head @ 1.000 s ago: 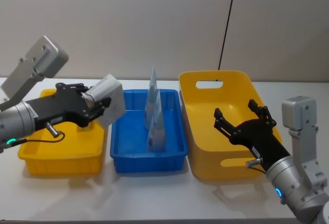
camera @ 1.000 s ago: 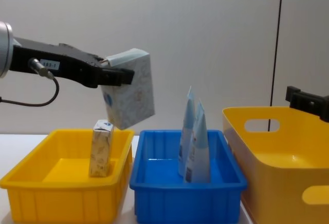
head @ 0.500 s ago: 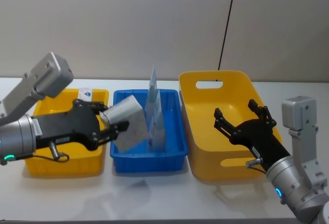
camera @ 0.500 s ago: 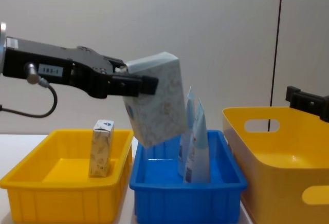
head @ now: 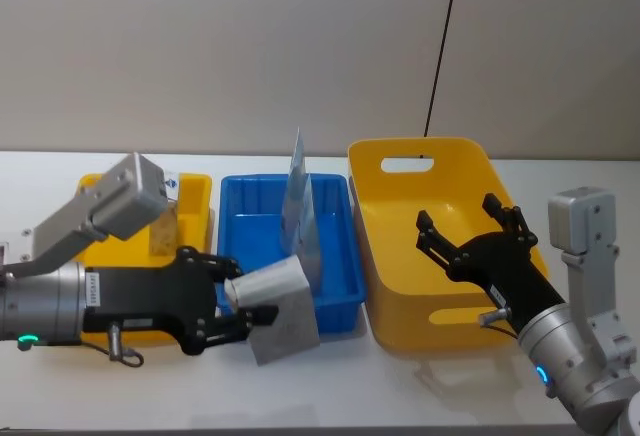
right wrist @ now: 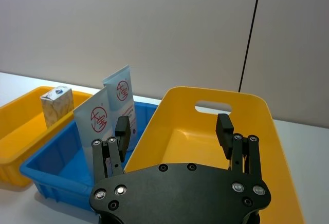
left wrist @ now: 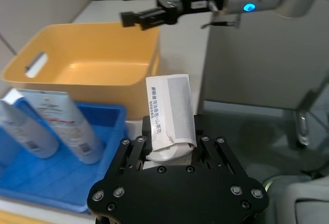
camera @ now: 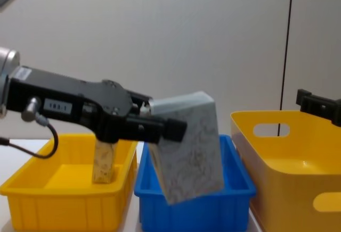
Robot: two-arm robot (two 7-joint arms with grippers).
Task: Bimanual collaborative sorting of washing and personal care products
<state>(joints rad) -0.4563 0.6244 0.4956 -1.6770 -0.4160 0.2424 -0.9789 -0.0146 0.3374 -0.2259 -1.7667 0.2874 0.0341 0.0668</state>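
My left gripper (head: 245,308) is shut on a pale marble-patterned pack (head: 282,309) and holds it tilted, low over the table at the blue bin's (head: 338,256) front edge. The chest view has the pack (camera: 189,149) in front of that bin. Two pale-blue tubes (head: 301,214) stand upright in the blue bin. A small marble-patterned carton (head: 163,233) stands in the small yellow bin (head: 196,196) on the left. My right gripper (head: 465,221) hangs open with nothing in it over the large yellow bin (head: 395,231).
The three bins stand side by side on the white table (head: 400,386), with a bare strip of table in front of them. A grey wall with a black cable (head: 443,46) closes off the back.
My left gripper has carried the pack from above the small yellow bin rightward, downward and toward me, to the blue bin's front edge. The right arm has not moved.
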